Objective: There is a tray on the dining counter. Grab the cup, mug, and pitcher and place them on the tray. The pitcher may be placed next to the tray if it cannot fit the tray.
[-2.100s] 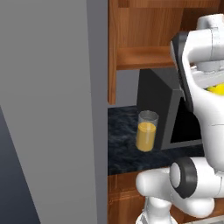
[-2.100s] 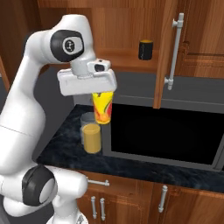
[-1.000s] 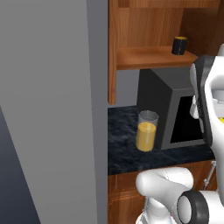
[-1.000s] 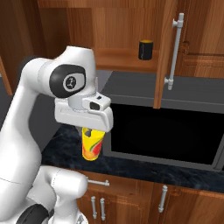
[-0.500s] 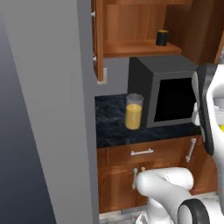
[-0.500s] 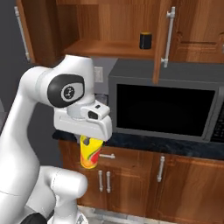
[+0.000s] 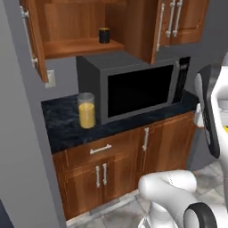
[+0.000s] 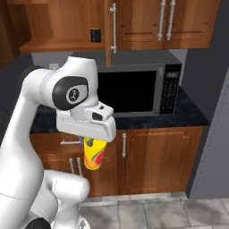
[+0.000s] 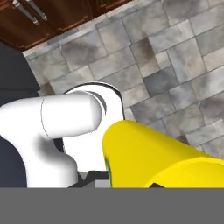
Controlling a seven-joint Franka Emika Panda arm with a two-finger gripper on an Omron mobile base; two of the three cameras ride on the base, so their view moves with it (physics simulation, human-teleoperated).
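My gripper (image 8: 92,142) is shut on the yellow cup (image 8: 94,155), which hangs upright below the hand, in front of the lower cabinets. In the hand view the cup (image 9: 153,157) lies close, over the tiled floor. The pitcher (image 7: 87,110), clear glass with orange liquid, stands on the wall counter (image 7: 62,127) left of the microwave. The black mug (image 7: 104,35) sits on the open cabinet shelf above the microwave; it is also the mug (image 8: 95,35) high in the right base view. The tray and the dining counter are out of view.
A dark microwave (image 7: 133,87) fills the middle of the counter. An upper cabinet door (image 7: 33,42) stands open at the left. A grey wall panel (image 7: 18,147) rises at the left and a tall grey one (image 8: 214,112) at the right. Tiled floor (image 8: 179,210) lies below.
The base has backed away from the counter and turned, so the whole scene has shifted and shrunk. The cup stays in my shut gripper, lower than before.
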